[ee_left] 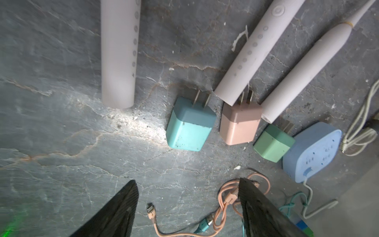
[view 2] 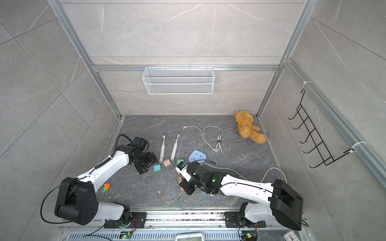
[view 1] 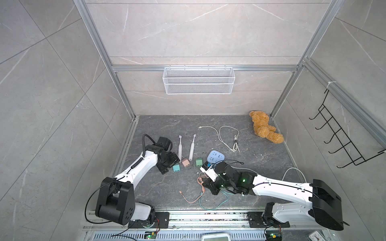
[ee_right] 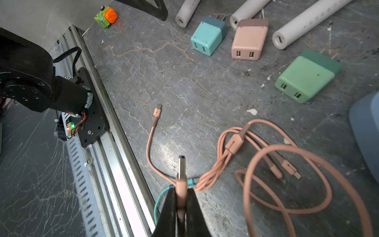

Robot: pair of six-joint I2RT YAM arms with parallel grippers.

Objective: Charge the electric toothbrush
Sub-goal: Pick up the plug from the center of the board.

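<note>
Two pale electric toothbrushes [view 1: 179, 147] [view 1: 192, 147] lie side by side on the dark floor; the left wrist view shows three pale handles, one of them [ee_left: 252, 49]. At their bases sit a teal charger [view 1: 176, 168], a pink charger [view 1: 185, 162] and a green charger [view 1: 199, 162], with a blue power strip [view 1: 216, 157] beside them. My left gripper [ee_left: 187, 182] hovers open just short of the teal charger [ee_left: 189, 125], holding nothing. My right gripper [ee_right: 181, 189] is shut on the USB plug [ee_right: 181, 168] of the coiled pink cable [ee_right: 287, 184], held well above the floor.
A teal cable [view 1: 211, 205] lies under the pink one near the front rail. A white cable [view 1: 227, 135] and a teddy bear [view 1: 265, 129] lie toward the back. A wire basket [view 1: 198, 80] hangs on the back wall, a hook rack [view 1: 338, 135] on the right. A small orange-green toy [view 2: 105, 187] sits by my left arm.
</note>
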